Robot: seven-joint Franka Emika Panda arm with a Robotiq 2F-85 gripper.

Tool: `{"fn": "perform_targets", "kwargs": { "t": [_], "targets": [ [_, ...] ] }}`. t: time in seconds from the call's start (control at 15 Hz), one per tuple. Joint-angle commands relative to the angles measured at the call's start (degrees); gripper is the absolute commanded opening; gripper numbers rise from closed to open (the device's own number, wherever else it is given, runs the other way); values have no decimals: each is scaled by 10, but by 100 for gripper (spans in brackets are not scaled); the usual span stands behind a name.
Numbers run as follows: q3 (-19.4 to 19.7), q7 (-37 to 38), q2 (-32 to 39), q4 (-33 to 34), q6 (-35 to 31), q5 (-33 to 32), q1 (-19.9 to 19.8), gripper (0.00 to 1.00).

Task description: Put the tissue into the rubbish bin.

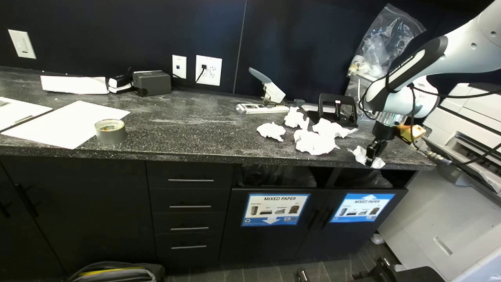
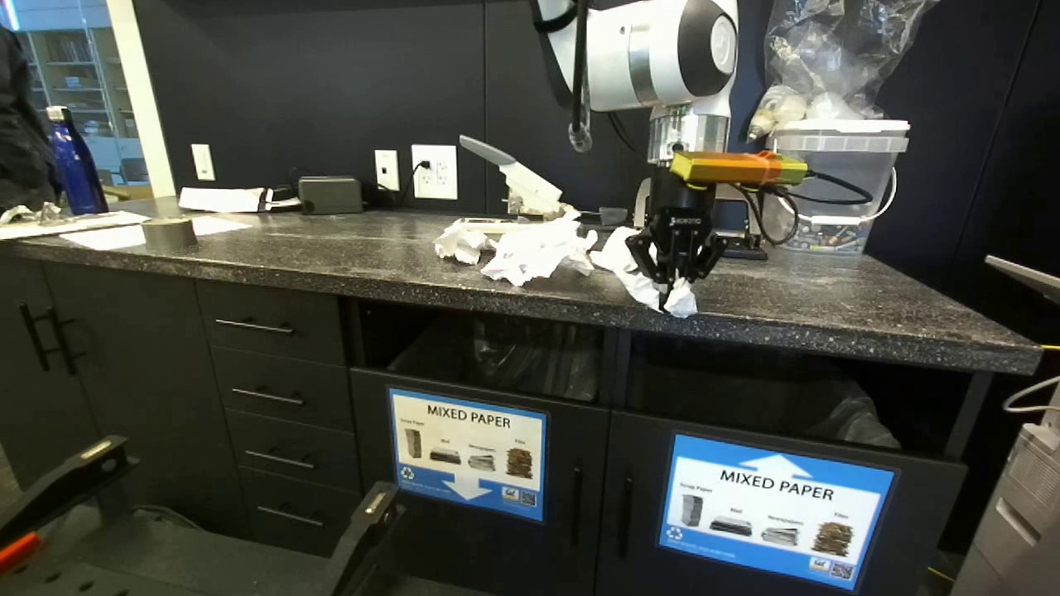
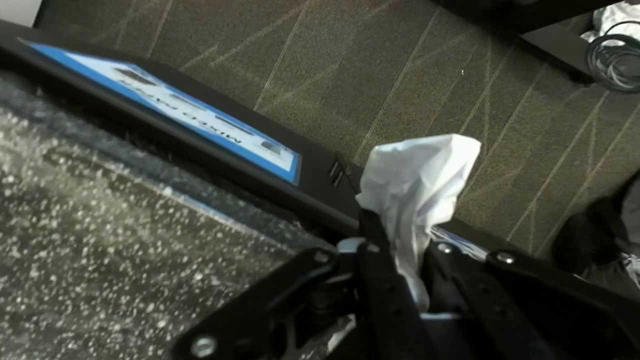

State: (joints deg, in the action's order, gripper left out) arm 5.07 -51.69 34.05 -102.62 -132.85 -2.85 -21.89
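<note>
The black two-fingered gripper (image 2: pixel 674 291) pinches a crumpled white tissue (image 3: pixel 420 180) at the front edge of the speckled dark surface (image 2: pixel 828 290), above the black built-in rubbish bin (image 2: pixel 787 444) bearing a blue-and-white sign (image 2: pixel 777 509) with an upward arrow.

Crinkled papery tissue (image 3: pixel 419 175), stone-like countertop (image 1: pixel 203 135)

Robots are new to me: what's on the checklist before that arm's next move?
1. Grip: ok, the tissue is pinched in the gripper.
2. Target uncovered: ok, the rubbish bin shows its opening above the blue up-arrow sign.
3. Height: not ok, the tissue is at countertop level, above that opening.
4. Edge clearance: cannot tell, the tissue appears right at the countertop's edge.
5. Room inside: cannot tell, the depth is hidden.
</note>
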Motion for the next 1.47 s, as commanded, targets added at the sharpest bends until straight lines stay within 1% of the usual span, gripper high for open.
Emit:
{"fn": "perform_targets", "kwargs": {
  "t": [0.0, 0.47, 0.73, 0.8, 0.87, 0.93, 1.0, 1.07, 1.13, 1.2, 1.4],
  "targets": [
    [14, 35, -88, -142, -80, -1, 5, 13],
    [33, 104, -180, -363, -306, -20, 16, 12],
    [39, 146, -186, -444, -431, -29, 13, 12],
    [24, 150, -178, -457, -463, -16, 0, 13],
    [10, 156, -165, -466, -498, -13, -13, 12],
    [-11, 141, -147, -472, -533, 12, -27, 13],
    [-36, 142, -123, -472, -569, 16, -49, 13],
    [-69, 146, -99, -470, -603, 16, -80, 13],
    [-102, 153, -69, -460, -633, 2, -115, 14],
    [-103, 208, -39, -447, -656, -67, -131, 13],
    [-84, 255, 48, -394, -706, -159, -150, 13]
  ]
}}
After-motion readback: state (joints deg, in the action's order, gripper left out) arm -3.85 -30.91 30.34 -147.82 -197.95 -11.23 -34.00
